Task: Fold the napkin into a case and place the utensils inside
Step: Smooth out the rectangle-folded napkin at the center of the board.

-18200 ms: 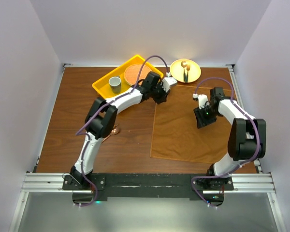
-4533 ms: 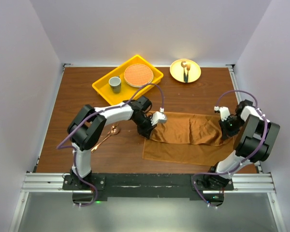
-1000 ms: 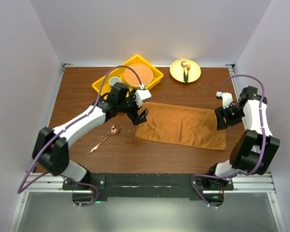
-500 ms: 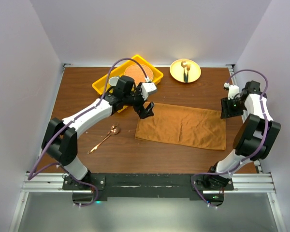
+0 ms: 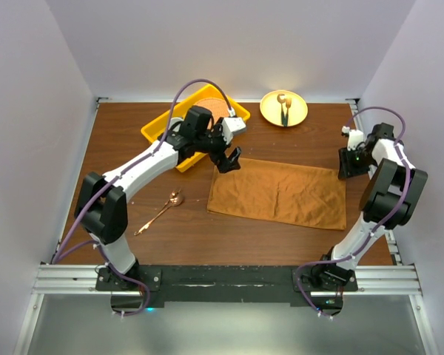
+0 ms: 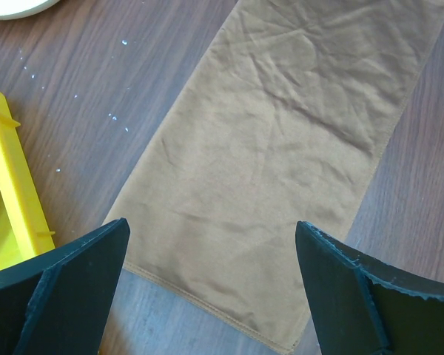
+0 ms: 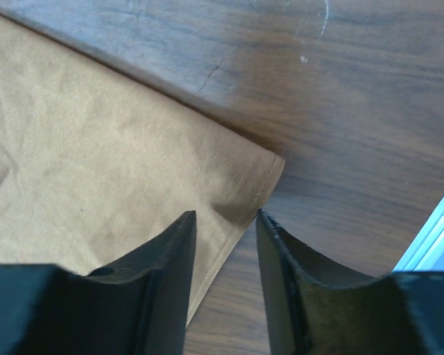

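The rust-brown napkin [image 5: 277,194] lies flat on the table, folded into a wide oblong. My left gripper [image 5: 228,159] hovers over the napkin's far left corner. In the left wrist view its jaws [image 6: 212,229] stand wide open above the cloth [image 6: 281,148], holding nothing. My right gripper [image 5: 349,164] is at the napkin's far right corner. In the right wrist view its jaws [image 7: 223,218] are narrowed but still apart, straddling the hem of that corner [image 7: 74,148]. The copper spoon [image 5: 161,211] lies on the wood left of the napkin.
A yellow tray [image 5: 196,122] with a round orange plate stands at the back, partly under my left arm; its rim [image 6: 15,192] is just left of the left gripper. A yellow plate [image 5: 283,108] with a dark-handled utensil sits at the back right. The table's right edge [image 7: 436,237] is close to my right gripper.
My left gripper has risen above the napkin's far left corner. My right gripper has moved to the far right corner and its jaws have narrowed.
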You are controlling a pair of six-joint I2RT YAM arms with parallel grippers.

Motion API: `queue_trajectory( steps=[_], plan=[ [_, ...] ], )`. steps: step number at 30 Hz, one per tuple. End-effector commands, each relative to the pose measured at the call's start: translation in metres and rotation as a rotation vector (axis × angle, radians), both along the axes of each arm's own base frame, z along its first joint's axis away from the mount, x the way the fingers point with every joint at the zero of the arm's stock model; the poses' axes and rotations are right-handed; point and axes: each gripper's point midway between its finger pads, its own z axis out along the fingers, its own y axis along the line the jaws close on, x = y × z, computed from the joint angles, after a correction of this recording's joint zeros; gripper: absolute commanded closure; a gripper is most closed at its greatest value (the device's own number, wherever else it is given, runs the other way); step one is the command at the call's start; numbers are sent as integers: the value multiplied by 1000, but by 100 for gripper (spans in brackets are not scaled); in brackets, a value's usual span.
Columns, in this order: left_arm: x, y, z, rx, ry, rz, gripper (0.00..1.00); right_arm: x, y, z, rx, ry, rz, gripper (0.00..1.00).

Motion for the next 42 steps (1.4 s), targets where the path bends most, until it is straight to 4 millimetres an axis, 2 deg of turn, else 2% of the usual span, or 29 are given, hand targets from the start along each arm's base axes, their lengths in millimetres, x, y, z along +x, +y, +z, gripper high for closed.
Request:
queue_trajectory(
  steps=[1, 6, 10, 17, 22, 25, 27, 28, 31, 33, 34, 35, 36, 38, 39, 42],
  plan=[
    [8, -6, 18, -25, -35, -16, 0, 25, -11, 14, -21, -71, -19, 62],
    [10, -6, 16, -20, -37, -14, 0, 33, -14, 7, -8, -60, -37, 63],
    [10, -5, 15, -10, -47, -9, 0, 37, -15, 5, 3, -59, -58, 78],
    [11, -2, 15, 3, -62, -11, 0, 42, -12, 5, 32, -57, -80, 96],
    [13, 0, 13, 11, -69, -7, 0, 46, -11, 12, 43, -72, -91, 100],
    [13, 1, 13, 16, -73, -5, 0, 41, -11, 6, 41, -47, -88, 99],
    [14, 2, 10, 20, -70, -3, 0, 37, -9, 0, 49, -21, -81, 95],
    [15, 3, 8, 28, -71, 6, 0, 32, -8, -3, 49, -3, -72, 83],
    [23, 7, 3, 34, -47, 50, 0, 26, -9, -3, 34, 11, -71, 62],
    [31, 9, 4, 15, -14, 97, 0, 28, -12, 14, 11, -24, -76, 52],
    [39, 11, 9, 2, -11, 125, 0, 29, -12, 24, 8, -38, -80, 42],
    [43, 13, 9, -3, 3, 149, 0, 31, -12, 34, 10, -58, -79, 38],
    [48, 15, 5, -12, 40, 180, 0, 38, -13, 55, -2, -105, -76, 35],
    [55, 16, 8, -32, 57, 183, 0, 39, -9, 77, 10, -141, -67, 27],
    [56, 17, 2, -25, 65, 185, 0, 41, -5, 98, 17, -194, -53, 26],
    [55, 17, -16, 29, 47, 129, 0, 32, 21, 116, 62, -209, 19, 24]
  ],
)
